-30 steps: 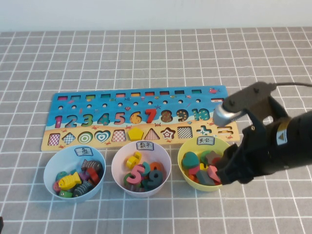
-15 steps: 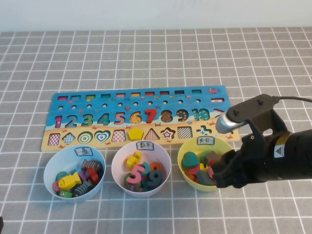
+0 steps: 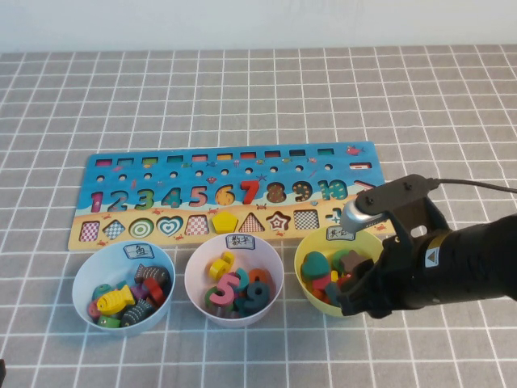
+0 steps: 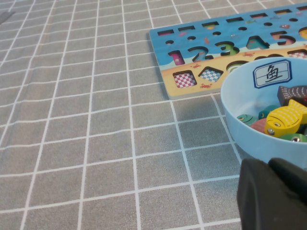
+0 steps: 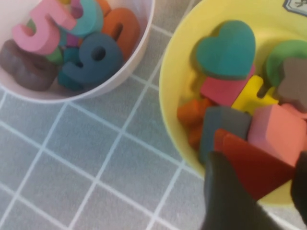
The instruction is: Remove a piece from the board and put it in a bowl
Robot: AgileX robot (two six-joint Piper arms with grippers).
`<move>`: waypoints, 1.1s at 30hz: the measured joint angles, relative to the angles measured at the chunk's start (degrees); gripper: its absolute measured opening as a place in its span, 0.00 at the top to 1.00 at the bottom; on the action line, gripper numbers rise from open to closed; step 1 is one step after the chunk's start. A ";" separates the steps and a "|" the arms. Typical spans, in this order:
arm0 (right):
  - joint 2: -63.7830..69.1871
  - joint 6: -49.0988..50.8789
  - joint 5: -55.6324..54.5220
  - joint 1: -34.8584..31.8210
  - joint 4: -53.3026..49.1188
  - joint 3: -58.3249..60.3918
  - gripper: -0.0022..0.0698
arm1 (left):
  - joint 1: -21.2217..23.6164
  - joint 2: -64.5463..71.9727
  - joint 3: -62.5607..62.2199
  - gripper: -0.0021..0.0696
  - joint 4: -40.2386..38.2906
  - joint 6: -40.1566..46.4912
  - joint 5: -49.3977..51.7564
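The right gripper (image 3: 355, 295) sits low over the yellow-green bowl (image 3: 304, 282), fingers pinching the red triangle (image 5: 254, 165) right above the heap of shapes. It's the drop-off step, so next it just needs to let go. The bowl's white label (image 3: 340, 233) has writing too small to read. The board (image 3: 121, 230) lies behind. The left gripper (image 4: 271, 196) is parked by the blue bowl (image 4: 240, 124) marked 鱼; its dark fingers can be made out.

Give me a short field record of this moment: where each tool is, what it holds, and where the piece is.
right tool: over the yellow-green bowl, shut on the red triangle piece
piece: between the fingers, above the shapes already in the bowl, not yet released
left tool: parked near the light blue bowl, holding nothing visible
board: yellow pentagon and red 7 in place
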 joint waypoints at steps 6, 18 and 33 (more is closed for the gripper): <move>1.62 0.00 -3.14 0.00 1.30 0.00 0.62 | 0.00 0.00 0.00 0.97 0.00 0.00 0.00; 2.19 0.00 -4.13 0.00 2.29 0.00 0.44 | 0.00 0.00 0.00 0.97 0.00 0.00 0.00; -5.38 0.00 0.05 0.00 2.38 0.00 0.59 | 0.00 0.00 0.00 0.97 0.00 0.00 0.00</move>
